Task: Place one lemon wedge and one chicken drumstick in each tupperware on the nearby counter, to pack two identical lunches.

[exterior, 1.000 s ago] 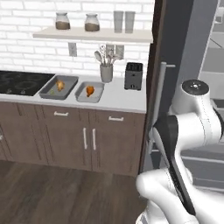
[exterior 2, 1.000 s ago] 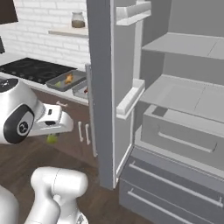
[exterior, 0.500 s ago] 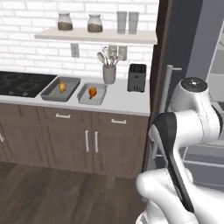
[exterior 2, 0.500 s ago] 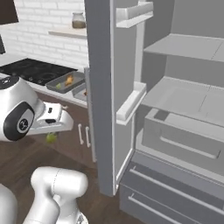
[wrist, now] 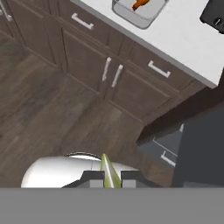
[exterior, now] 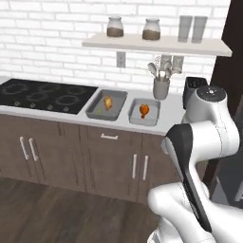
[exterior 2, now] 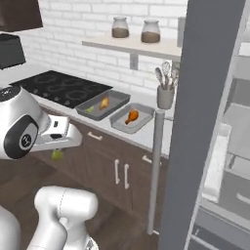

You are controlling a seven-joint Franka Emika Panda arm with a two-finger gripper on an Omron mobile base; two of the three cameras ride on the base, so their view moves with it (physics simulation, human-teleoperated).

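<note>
My gripper (wrist: 108, 180) is shut on a yellow-green lemon wedge (wrist: 107, 168), which stands upright between the finger tips. From the right base view the gripper (exterior 2: 57, 150) hangs in front of the cabinets with the wedge (exterior 2: 57, 156) under it, well short of the counter (exterior 2: 146, 138). The darker tupperware (exterior: 117, 97) holds a golden chicken drumstick (exterior: 108, 102) and a small lemon wedge (exterior: 98, 111). Beside it on the right, the lighter tupperware (exterior: 134, 118) holds a red-orange drumstick (exterior: 144, 110). That tray's rim (wrist: 127, 16) shows at the top of the hand view.
A black hob (exterior: 42, 95) lies left of the trays. Behind the lighter tray stands a utensil holder (exterior: 161, 86), and a black toaster (exterior: 193, 88) stands at the counter's right end. The grey fridge door (exterior 2: 205, 122) stands open on the right. Dark cabinets (wrist: 109, 74) sit below the counter.
The base has driven and turned toward the counter, so the trays now sit nearer and more central in both base views. The gripper has kept its hold on the lemon wedge.
</note>
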